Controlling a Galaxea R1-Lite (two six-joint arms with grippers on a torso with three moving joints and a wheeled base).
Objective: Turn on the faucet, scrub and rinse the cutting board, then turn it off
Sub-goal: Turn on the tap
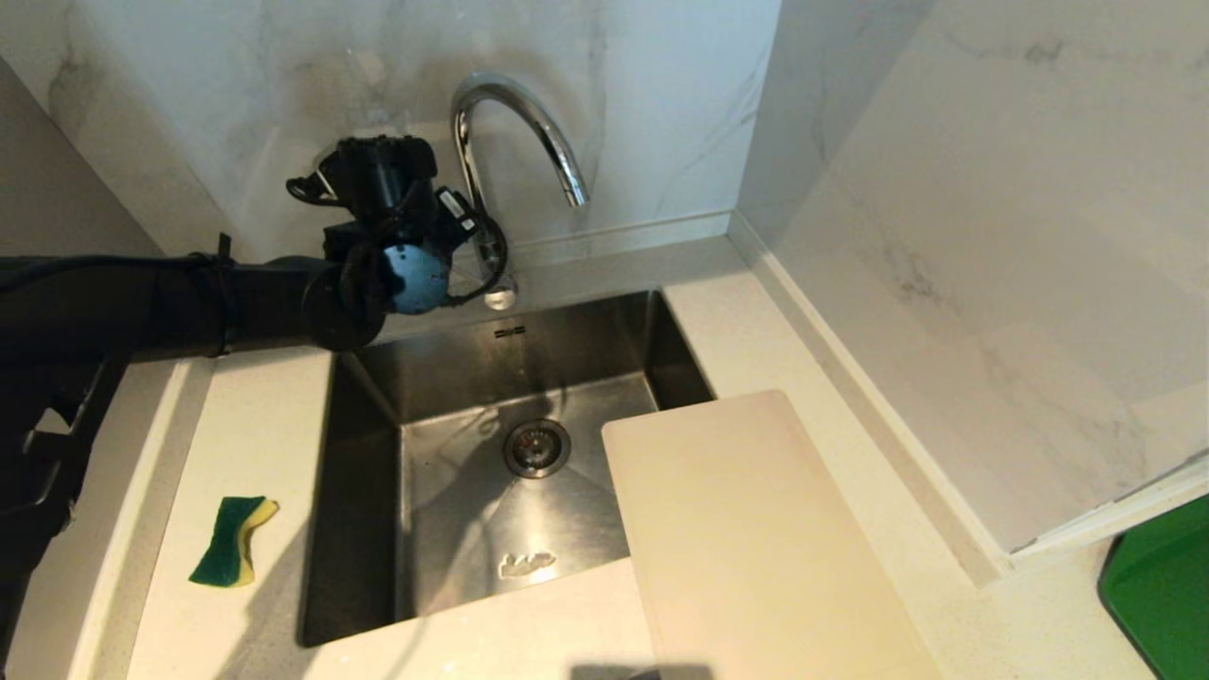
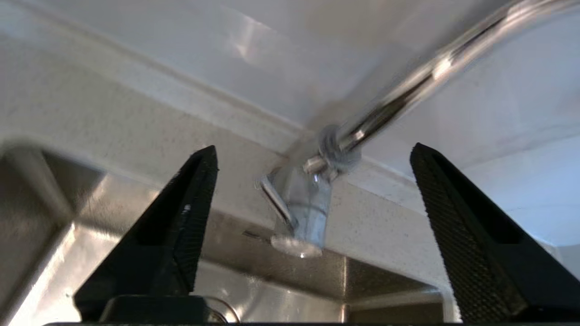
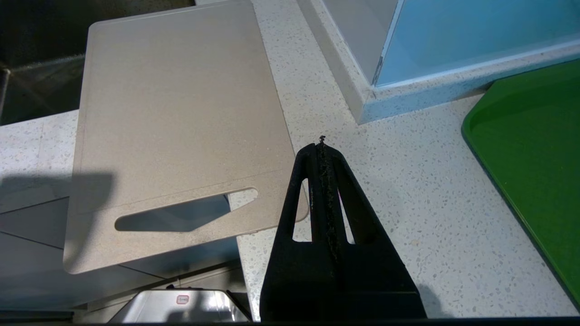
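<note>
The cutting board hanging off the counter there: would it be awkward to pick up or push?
The cutting board looks thin, flat and rigid, so probably light and stiff. It overhangs both the sink and the counter's front edge, so a push could tip it. Its handle slot should help gripping.

A kitchen, likely in a home. A steel sink (image 1: 453,529) with a round drain (image 1: 536,448) is sunk into a pale speckled stone worktop (image 1: 255,444), and a chrome gooseneck faucet (image 1: 515,123) rises behind it. The walls (image 1: 992,236) are clad in white marble-look tile with grey veins, meeting in a corner. Washing-up things lie about: a green-and-yellow sponge (image 1: 231,540) beside the sink, a pale cutting board (image 1: 756,538) lying partly over the basin, and a green tray (image 1: 1166,586) at the worktop's edge.
</note>
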